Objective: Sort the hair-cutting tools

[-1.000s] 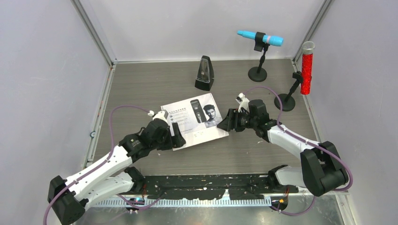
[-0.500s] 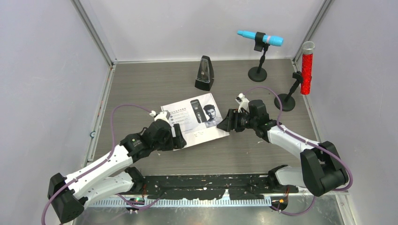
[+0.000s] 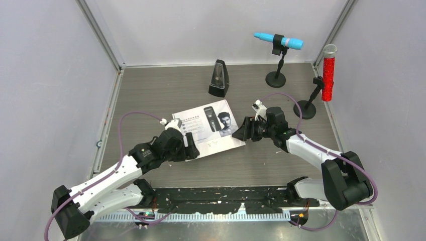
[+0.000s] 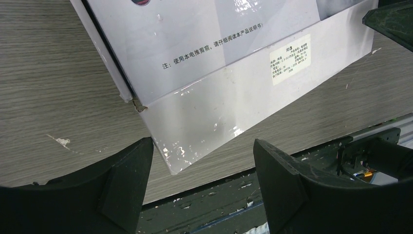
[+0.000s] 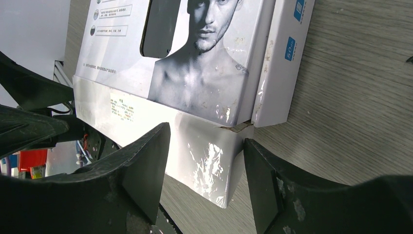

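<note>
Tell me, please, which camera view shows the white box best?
The top external view: nearly the whole white box shows, lying flat with its printed lid facing up. The left wrist view shows only the near side with a small label and part of the lid; the right wrist view shows the printed man and a corner.

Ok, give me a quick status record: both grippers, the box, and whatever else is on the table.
left gripper: open, jaws spread around the box's near-left corner, contact not clear
right gripper: open, jaws spread around the box's right corner
clipper box: flat on the table, printed face up, between the two grippers
loose tools: none in view
far side: metronome, blue microphone and red microphone, both on stands
</note>
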Robot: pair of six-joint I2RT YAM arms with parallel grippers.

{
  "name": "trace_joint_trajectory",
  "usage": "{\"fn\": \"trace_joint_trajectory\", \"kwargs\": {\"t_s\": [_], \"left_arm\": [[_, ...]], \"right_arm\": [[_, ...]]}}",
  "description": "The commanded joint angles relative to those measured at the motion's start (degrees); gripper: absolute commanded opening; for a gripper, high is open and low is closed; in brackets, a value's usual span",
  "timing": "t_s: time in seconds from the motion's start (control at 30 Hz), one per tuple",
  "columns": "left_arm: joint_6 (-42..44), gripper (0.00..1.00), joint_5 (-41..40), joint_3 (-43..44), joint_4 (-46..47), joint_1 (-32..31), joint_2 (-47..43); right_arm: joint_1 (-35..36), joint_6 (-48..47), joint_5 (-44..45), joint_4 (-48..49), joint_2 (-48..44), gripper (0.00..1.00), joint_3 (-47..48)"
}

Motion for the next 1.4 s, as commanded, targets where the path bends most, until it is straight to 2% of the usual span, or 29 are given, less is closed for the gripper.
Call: {"fn": "trace_joint_trajectory", "kwargs": {"t_s": [0.0, 0.8, 1.37], "left_arm": [[-1.5, 0.78, -0.9, -0.3, 2.0, -0.4, -0.9], [-2.0, 0.77, -2.8, -4.6, 4.4, 0.1, -2.1], [-2.9, 0.76, 1.4, -9.3, 9.8, 3.8, -3.7]], "right_arm": [[0.5, -0.3, -1.4, 2.6, 0.1, 0.66, 0.2], [0.5, -0.9, -0.9, 2.5, 0.2, 0.65, -0.3], [1.2, -2.8, 5.9, -4.7, -5.7, 0.62, 0.5]]}}
